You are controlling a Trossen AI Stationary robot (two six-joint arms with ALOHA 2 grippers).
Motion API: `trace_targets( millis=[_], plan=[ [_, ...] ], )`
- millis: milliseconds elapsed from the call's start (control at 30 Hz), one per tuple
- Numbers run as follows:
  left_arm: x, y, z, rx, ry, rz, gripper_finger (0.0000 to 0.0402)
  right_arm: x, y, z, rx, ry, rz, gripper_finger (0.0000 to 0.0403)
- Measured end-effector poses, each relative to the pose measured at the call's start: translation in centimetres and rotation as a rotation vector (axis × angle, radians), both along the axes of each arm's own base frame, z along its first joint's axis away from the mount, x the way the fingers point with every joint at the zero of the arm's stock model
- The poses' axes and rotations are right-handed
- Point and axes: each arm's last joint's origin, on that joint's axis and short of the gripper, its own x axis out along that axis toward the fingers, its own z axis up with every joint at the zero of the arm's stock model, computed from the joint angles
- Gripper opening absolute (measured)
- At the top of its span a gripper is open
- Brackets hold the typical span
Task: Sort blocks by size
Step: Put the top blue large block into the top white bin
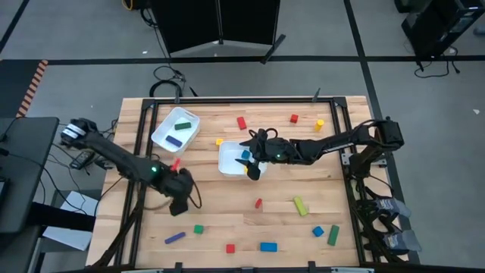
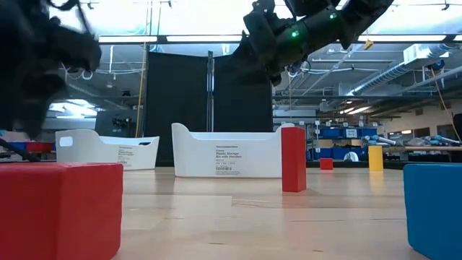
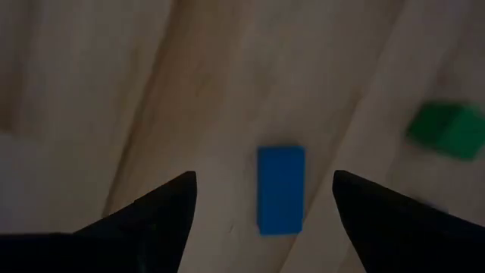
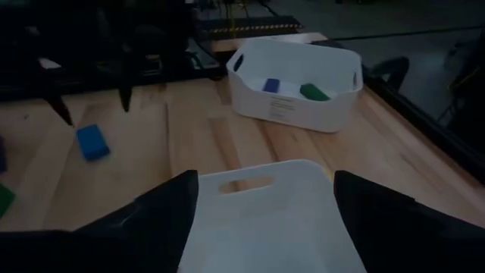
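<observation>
Coloured blocks lie scattered on the wooden table [image 1: 227, 189]. My left gripper [image 1: 180, 205] is open and hangs above a blue bar [image 3: 280, 189], which lies flat on the wood between the lines of my fingers, untouched; it also shows in the high view [image 1: 175, 237]. A green cube [image 3: 447, 130] lies beside the bar. My right gripper [image 1: 255, 170] is open and empty over a white tray [image 4: 265, 212] at mid-table, with a blue block [image 1: 245, 155] in the tray.
A second white tray [image 1: 176, 127] at the far left holds a green and a blue block. Red [image 1: 242, 122], yellow [image 1: 320, 123], green [image 1: 301, 205] and blue [image 1: 267, 246] blocks lie across the table. A red cube [image 2: 61, 209] stands near the front edge.
</observation>
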Motion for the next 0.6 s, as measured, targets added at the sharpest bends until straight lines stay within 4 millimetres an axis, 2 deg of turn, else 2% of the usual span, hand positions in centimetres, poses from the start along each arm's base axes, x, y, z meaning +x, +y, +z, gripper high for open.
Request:
trace_targets(
  millis=[233, 467, 600],
  plan=[
    [0.3, -2.4, -2.7, 0.029, 0.119, -0.024, 0.0317, 0.0, 0.8, 0.0, 0.018, -0.005, 0.015, 0.0306],
    [0.4, -3.5, -3.9, 0.084, 0.123, -0.039, 0.0317, 0.0, 1.5, 0.1, 0.026, -0.013, 0.032, 0.0299],
    [0.4, -3.7, -5.3, 0.118, 0.151, -0.042, 0.0317, 0.0, 2.0, 0.1, 0.016, -0.015, 0.025, 0.0296]
  ],
)
